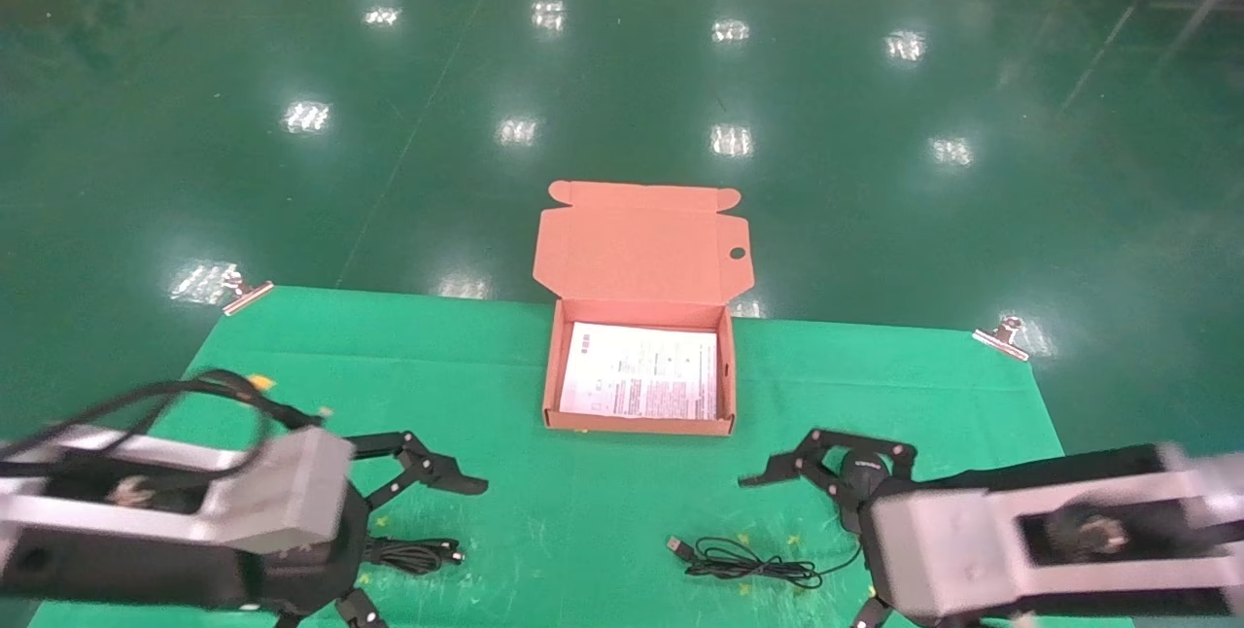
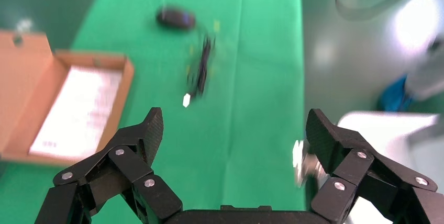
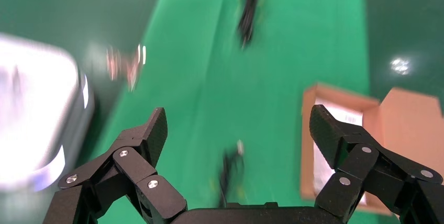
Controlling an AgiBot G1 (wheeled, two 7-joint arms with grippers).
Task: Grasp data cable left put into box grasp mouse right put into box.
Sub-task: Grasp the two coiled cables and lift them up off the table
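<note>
orange-brown cardboard, the box (image 1: 639,370) lies open at the far middle of the green cloth (image 1: 544,511), its holed flap lid folded back and a printed sheet (image 1: 639,370) flat on its floor. nearer the robot than the box and off to its left, the left gripper (image 1: 408,536) hangs with jaws spread wide and nothing between them, high over the wound data cable (image 1: 413,554). near the box's right front, the right gripper (image 1: 807,550) is likewise spread and empty high above the black mouse (image 1: 860,474), whose thin cord (image 1: 753,565) trails to a usb plug.
</note>
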